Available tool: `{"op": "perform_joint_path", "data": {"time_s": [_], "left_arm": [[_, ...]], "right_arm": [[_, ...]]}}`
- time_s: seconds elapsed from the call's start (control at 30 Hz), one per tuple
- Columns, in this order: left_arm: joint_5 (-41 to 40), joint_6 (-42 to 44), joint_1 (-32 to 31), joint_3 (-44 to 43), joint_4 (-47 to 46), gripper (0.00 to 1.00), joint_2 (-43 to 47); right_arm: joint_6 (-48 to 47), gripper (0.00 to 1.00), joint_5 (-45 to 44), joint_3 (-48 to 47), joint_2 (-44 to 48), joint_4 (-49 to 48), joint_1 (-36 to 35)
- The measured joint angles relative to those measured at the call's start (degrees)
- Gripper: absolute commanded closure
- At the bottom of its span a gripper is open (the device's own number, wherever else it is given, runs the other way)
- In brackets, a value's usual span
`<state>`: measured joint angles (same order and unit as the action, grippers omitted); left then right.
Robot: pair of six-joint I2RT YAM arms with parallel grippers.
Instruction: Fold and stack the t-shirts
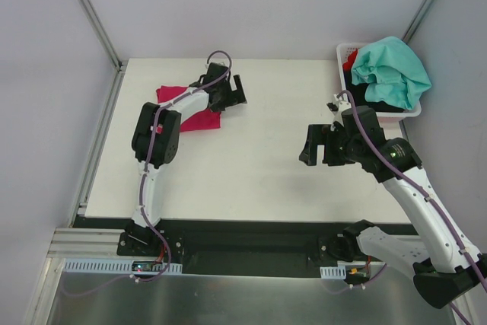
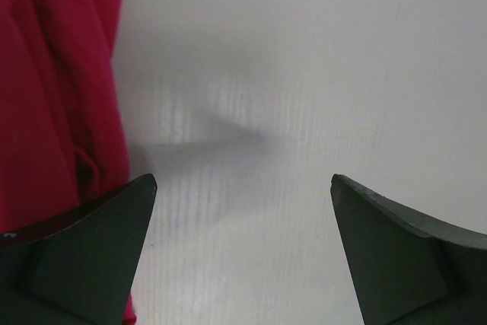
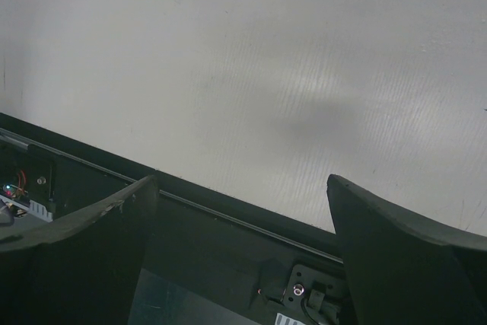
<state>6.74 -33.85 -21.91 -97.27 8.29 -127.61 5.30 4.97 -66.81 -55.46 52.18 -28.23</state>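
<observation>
left wrist: soft creased magenta t-shirt [image 2: 53,74]

Magenta t-shirt [image 1: 201,120]: middle covered by the left arm [image 1: 162,129] in the top view; cut off by the left edge in the left wrist view.
Black t-shirt [image 1: 378,104] and red t-shirt [image 1: 351,58]: mostly buried under the teal t-shirt [image 1: 392,70] in the white basket [image 1: 342,52].
Right arm [image 1: 422,203]: clipped at the lower right corner.
</observation>
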Motion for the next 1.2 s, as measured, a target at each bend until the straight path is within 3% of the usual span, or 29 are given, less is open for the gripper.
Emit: {"op": "perform_joint_path", "data": {"time_s": [0.83, 1.0, 1.2], "left_arm": [[-7.13, 3.56, 13.07, 7.93, -3.34, 0.01, 4.59], [-7.76, 4.22, 13.60, 8.46, -0.09, 0.01, 8.26], [-11.85, 6.14, 12.96, 4.31, 10.60, 0.01, 16.83]], "right_arm": [[-0.22, 0.04, 1.25, 0.02, -1.49, -0.09, 0.00], [0.00, 0.04, 2.16, 0.02, -1.75, -0.20, 0.00], [0.57, 0.04, 3.69, 0.46, -1.75, -1.14, -0.07]]}}
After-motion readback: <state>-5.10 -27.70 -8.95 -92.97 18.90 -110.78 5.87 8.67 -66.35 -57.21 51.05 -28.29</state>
